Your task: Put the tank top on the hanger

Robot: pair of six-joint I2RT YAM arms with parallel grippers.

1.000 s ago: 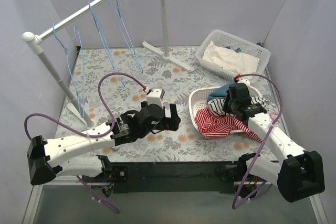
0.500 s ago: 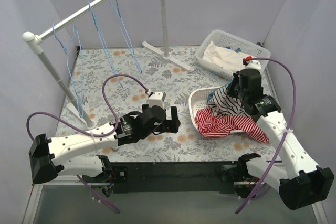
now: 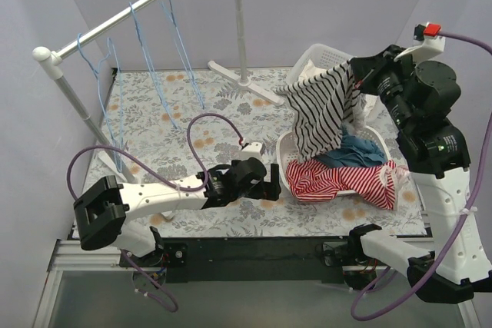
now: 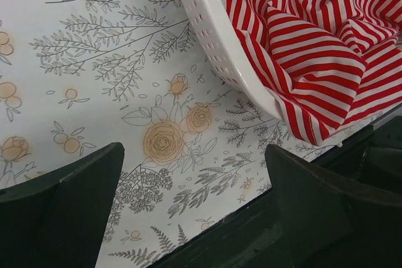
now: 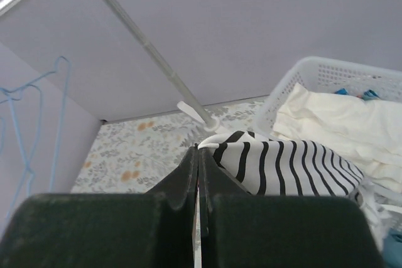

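Observation:
The tank top [image 3: 319, 109], white with thin black stripes, hangs in the air above the round white basket [image 3: 283, 153]. My right gripper [image 3: 355, 69] is shut on its upper edge and holds it high; the wrist view shows the striped cloth [image 5: 286, 164] pinched at the tips of my right gripper [image 5: 198, 150]. My left gripper [image 3: 270, 178] is open and empty, low over the table by the basket's left rim [image 4: 217, 36]. Several light-blue wire hangers [image 3: 173, 32] hang on the white rail [image 3: 115, 24] at the back left, far from both grippers.
A red-and-white striped garment [image 3: 342, 180] and a teal-blue cloth [image 3: 355, 151] lie in the round basket. A rectangular white basket [image 3: 377, 78] with white cloth stands at the back right. The rack's post [image 3: 240, 17] and foot [image 3: 244, 82] stand at the back middle.
My right gripper has risen high and moved back, lifting the tank top out of the round basket. My left gripper has moved right, up to the basket's rim.

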